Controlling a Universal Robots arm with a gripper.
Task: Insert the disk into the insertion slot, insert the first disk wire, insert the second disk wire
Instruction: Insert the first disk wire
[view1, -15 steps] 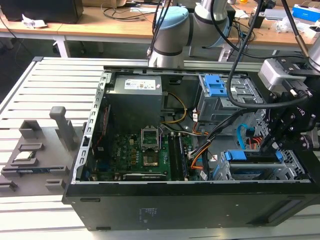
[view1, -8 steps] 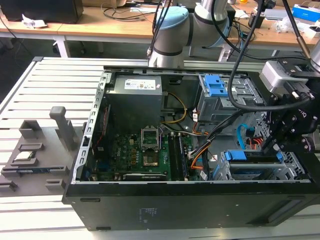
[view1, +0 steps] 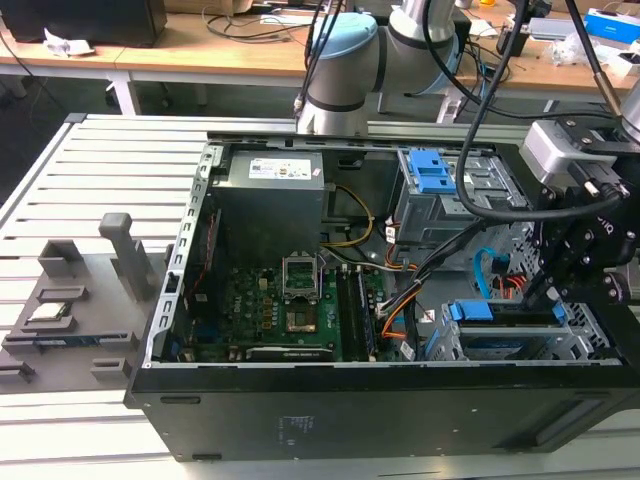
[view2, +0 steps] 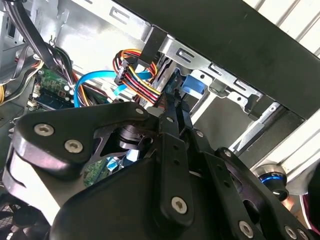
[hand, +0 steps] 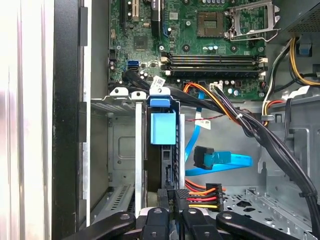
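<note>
In the exterior view the blue-framed silver-grey disk (view1: 470, 312) is seen seated in the perforated silver metal cage (view1: 585, 345) beside the black gripper (view1: 548, 290), in the second wrist view the fingers (view2: 169, 117) are seen clamped on a black connector with red and yellow wires (view2: 152, 97), and in the first wrist view that connector (hand: 179, 196) is held just beside the disk's (hand: 163, 127) end.

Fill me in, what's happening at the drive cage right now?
The arm's gripper is down at the insertion slot in the open computer case. The disk in its blue carrier already sits in the slot. The jaws look closed on the black connector of a red, orange and yellow wire bundle at the disk's end. A blue flat cable lies loose beside it, unplugged.
</note>
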